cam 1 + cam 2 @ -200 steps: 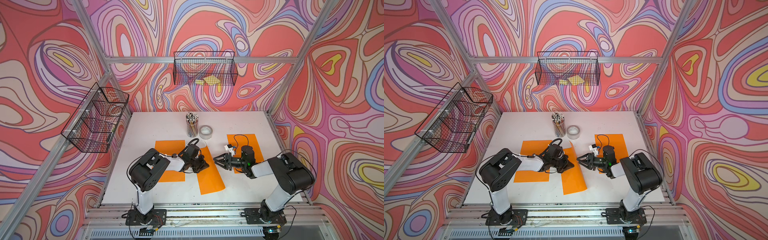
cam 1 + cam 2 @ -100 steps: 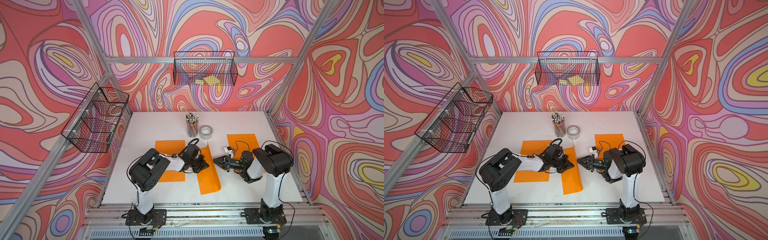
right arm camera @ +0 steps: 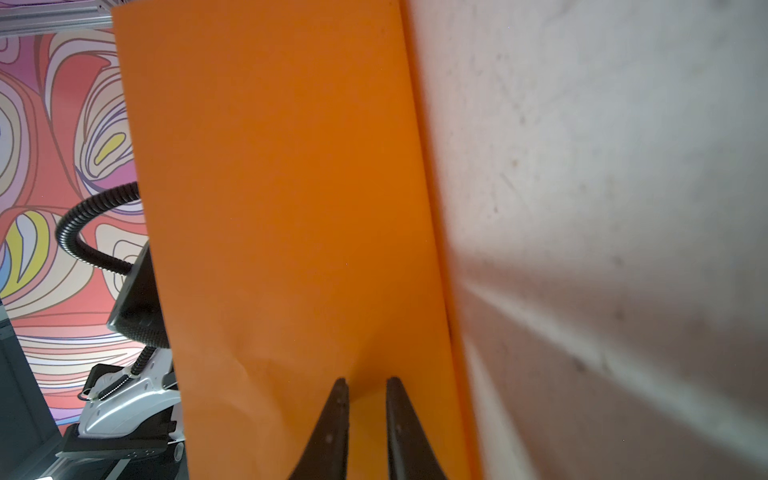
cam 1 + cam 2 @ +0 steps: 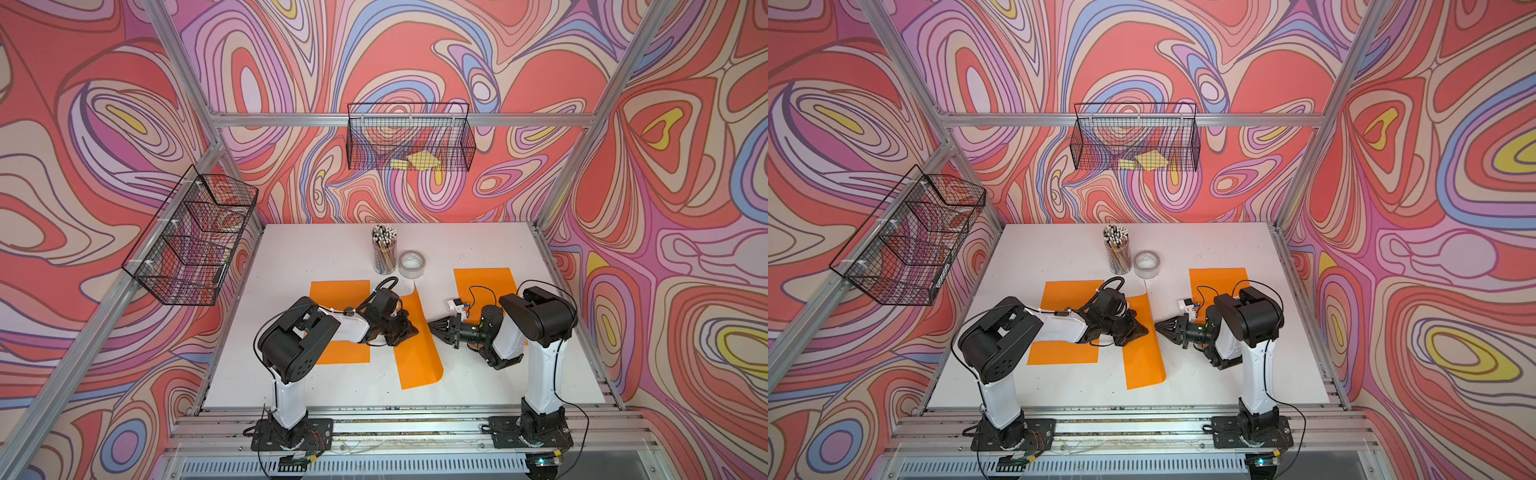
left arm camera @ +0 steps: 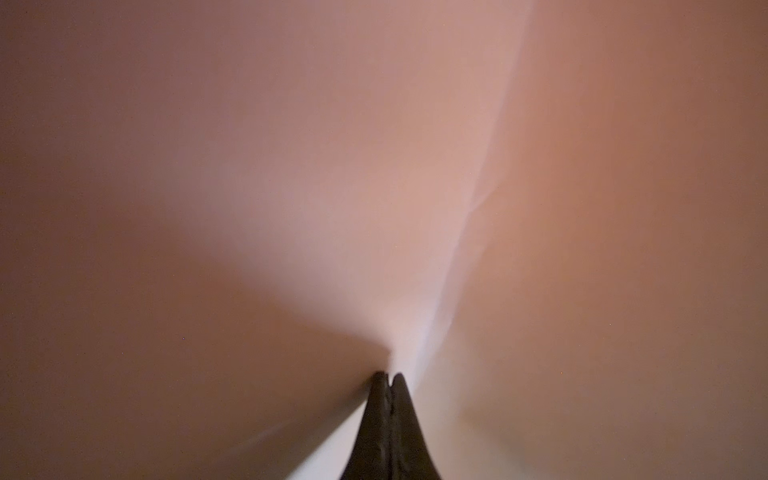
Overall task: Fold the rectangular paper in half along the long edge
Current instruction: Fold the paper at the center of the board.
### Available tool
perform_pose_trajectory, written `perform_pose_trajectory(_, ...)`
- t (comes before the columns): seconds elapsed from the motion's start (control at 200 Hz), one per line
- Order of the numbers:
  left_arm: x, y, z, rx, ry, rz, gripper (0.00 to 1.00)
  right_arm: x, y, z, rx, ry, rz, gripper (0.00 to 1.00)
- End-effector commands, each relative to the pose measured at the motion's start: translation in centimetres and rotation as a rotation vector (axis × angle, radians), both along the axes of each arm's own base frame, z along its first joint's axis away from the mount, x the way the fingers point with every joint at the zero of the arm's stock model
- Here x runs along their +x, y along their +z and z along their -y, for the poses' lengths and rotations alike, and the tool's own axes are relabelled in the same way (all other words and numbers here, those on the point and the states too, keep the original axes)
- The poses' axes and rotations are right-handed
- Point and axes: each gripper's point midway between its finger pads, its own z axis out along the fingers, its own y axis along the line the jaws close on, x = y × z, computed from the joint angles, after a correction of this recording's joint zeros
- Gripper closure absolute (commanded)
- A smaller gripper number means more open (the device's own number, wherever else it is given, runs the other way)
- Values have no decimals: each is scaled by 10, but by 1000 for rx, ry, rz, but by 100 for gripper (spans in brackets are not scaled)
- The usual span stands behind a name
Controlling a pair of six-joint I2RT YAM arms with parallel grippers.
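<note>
The orange rectangular paper (image 4: 415, 361) lies mid-table between both arms in both top views (image 4: 1142, 361). Its left part stands up, with the far corner raised, and its right side curls round near the front. My left gripper (image 4: 411, 331) is shut at the paper's left edge. In the left wrist view the closed tips (image 5: 389, 375) meet blurred paper (image 5: 582, 208) that fills the frame. My right gripper (image 4: 430, 325) points left at the paper's right side. In the right wrist view its jaws (image 3: 365, 380) keep a narrow gap, with the tips against the upright orange sheet (image 3: 291, 208).
Two more orange sheets lie flat, one under the left arm (image 4: 338, 291) and one behind the right arm (image 4: 482, 278). A pencil cup (image 4: 384, 253) and a tape roll (image 4: 411, 264) stand behind the paper. Wire baskets hang on the back wall (image 4: 409, 137) and left wall (image 4: 191, 237).
My right arm swung in and its gripper lowered beside the paper, its jaws narrowing. The paper's right side shifted slightly left. The left gripper stayed put.
</note>
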Motion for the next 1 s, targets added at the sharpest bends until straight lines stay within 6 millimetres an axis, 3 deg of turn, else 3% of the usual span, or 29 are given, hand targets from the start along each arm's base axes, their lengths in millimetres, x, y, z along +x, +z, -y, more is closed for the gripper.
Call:
perform_pose_trajectory(0.0,-10,-18,-10,63,7,-61,97,-3,-11,1,-26,-1,-4,80)
perform_pose_trajectory(0.215,-10,-14,-10,59,6,-53,97,-9,-21,-7,-83,28,-14,80)
perform_pose_trajectory(0.375,-8,-7,-13,82,3,-32,97,-13,-30,-13,-220,73,-4,81)
perform_pose_trajectory(0.621,-10,-12,-9,60,2,-47,97,-9,-19,-15,-273,81,34,81)
perform_pose_trajectory(0.846,-10,-12,-11,63,5,-45,97,-20,-28,-19,-390,143,36,82)
perform_pose_trajectory(0.991,-8,-8,-11,65,8,-32,97,-20,-19,-21,-440,156,75,82)
